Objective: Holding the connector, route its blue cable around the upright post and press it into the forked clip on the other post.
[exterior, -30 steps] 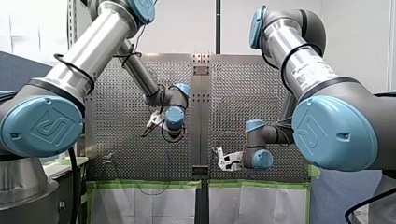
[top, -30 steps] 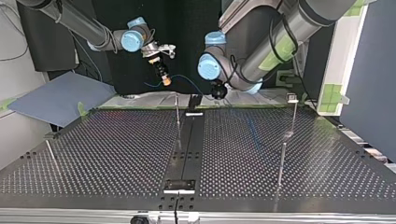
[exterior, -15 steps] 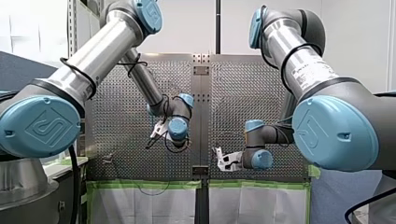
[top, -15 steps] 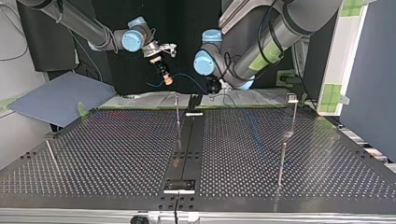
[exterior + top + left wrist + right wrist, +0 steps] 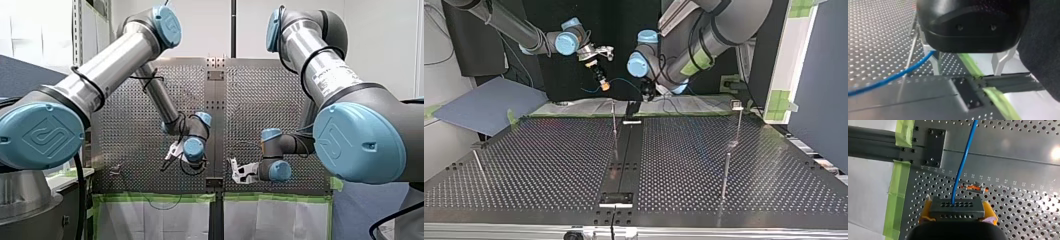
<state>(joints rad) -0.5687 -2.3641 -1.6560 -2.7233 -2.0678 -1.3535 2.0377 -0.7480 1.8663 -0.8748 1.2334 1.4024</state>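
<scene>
My right gripper [image 5: 956, 212] has its yellow pads shut on a black connector [image 5: 957, 208], and a blue cable [image 5: 963, 162] leaves the connector's face. In the top view that gripper [image 5: 597, 75] hangs above the table's far edge with the connector [image 5: 600, 83] pointing down. My left gripper [image 5: 968, 67] is open; the blue cable [image 5: 885, 81] runs up to the outer side of one metal finger [image 5: 935, 62], and nothing lies between the fingers. In the top view it [image 5: 646, 95] hangs just right of the connector. A thin upright post [image 5: 614, 120] stands below them. A post with a clip on top [image 5: 737, 106] stands at the right.
Another post [image 5: 725, 170] stands nearer the camera at the top view's right, and a short one [image 5: 478, 162] at its left. Green tape [image 5: 899, 195] edges the perforated table [image 5: 549, 165]. A small metal piece with orange marks [image 5: 973, 188] lies under my right gripper.
My left arm has swung down and to the right in the front view, bringing its gripper closer to my right gripper. My right gripper has stayed put with the connector.
</scene>
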